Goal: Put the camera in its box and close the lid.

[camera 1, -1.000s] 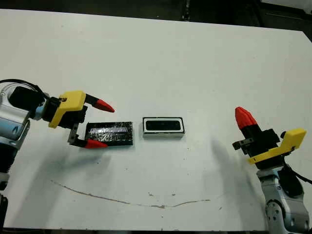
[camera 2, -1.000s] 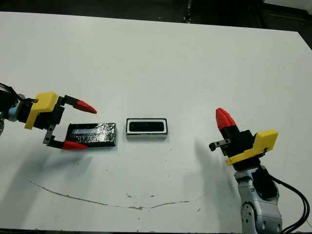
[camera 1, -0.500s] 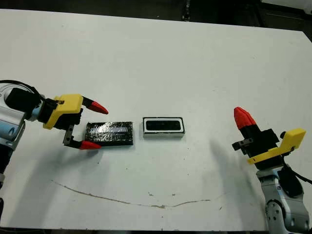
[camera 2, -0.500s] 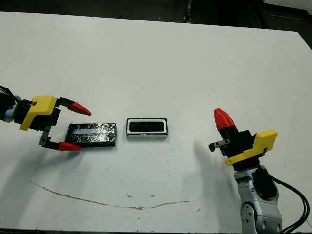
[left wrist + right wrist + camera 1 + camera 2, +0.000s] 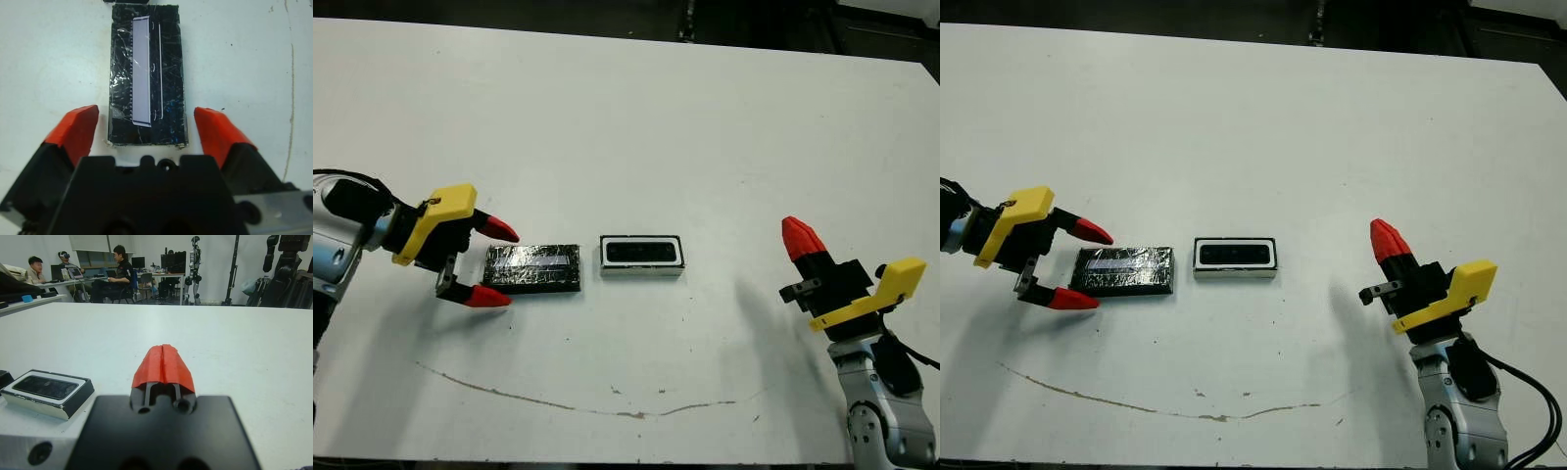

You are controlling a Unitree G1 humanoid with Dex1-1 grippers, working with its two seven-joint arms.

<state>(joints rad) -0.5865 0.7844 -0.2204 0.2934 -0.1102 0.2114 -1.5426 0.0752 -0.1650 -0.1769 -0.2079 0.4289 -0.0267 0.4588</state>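
White table [image 5: 626,108], scuffed by a thin brown line along the near edge. At centre, the camera [image 5: 642,253], a slim black block, lies inside its box [image 5: 642,269], long axis left-right. Just left, apart, the crinkly glossy lid [image 5: 533,267] lies flat, parallel. The left gripper [image 5: 492,263] faces the lid's end, fingers spread wide; the right gripper [image 5: 800,237] is pinched together, well apart.
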